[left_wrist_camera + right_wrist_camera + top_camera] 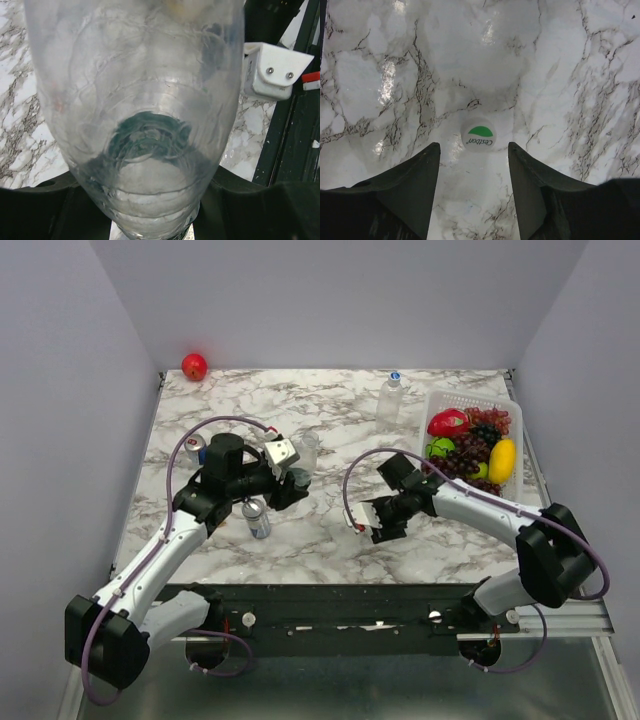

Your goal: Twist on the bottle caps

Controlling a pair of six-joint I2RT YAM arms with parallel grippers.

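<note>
My left gripper (297,478) is shut on a clear plastic bottle (306,451) and holds it upright at the table's middle left. In the left wrist view the bottle (140,100) fills the frame between the black fingers (45,205); its mouth is out of view. My right gripper (376,521) is open and points down at the marble. Its fingertips (432,155) flank the white cap with a green mark (479,135), which lies flat just ahead of them, untouched. A second clear bottle (389,402) stands at the back with a white and blue cap (395,375) on top.
Two silver-blue cans stand by the left arm, one (257,518) near the front and one (195,448) behind. A white basket (440,400) of fruit sits at the back right. A red apple (194,366) lies in the back left corner.
</note>
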